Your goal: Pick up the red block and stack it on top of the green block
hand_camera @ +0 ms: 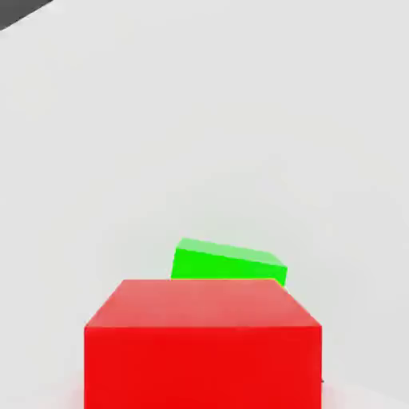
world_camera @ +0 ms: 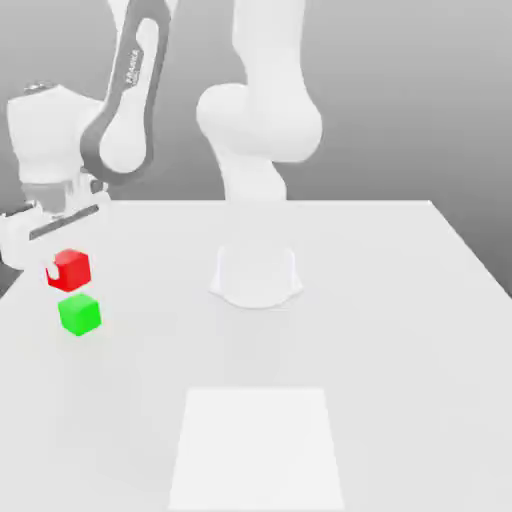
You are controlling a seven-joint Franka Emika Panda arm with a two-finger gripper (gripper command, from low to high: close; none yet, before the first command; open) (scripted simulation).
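Note:
At the exterior view's left, my gripper (world_camera: 61,269) is shut on the red block (world_camera: 75,266) and holds it in the air. One white fingertip (world_camera: 50,272) shows against the block's near face. The green block (world_camera: 79,313) rests on the white table, just below the red one in this view, with a small gap between them. In the hand view the red block (hand_camera: 204,343) looms close, and the green block (hand_camera: 228,264) peeks out from behind its upper edge, partly covered by it.
The arm's round white base (world_camera: 255,278) stands mid-table, to the right of both blocks. A lighter square patch (world_camera: 258,445) marks the table (world_camera: 400,330) near its front edge. The table's left edge runs close to the blocks.

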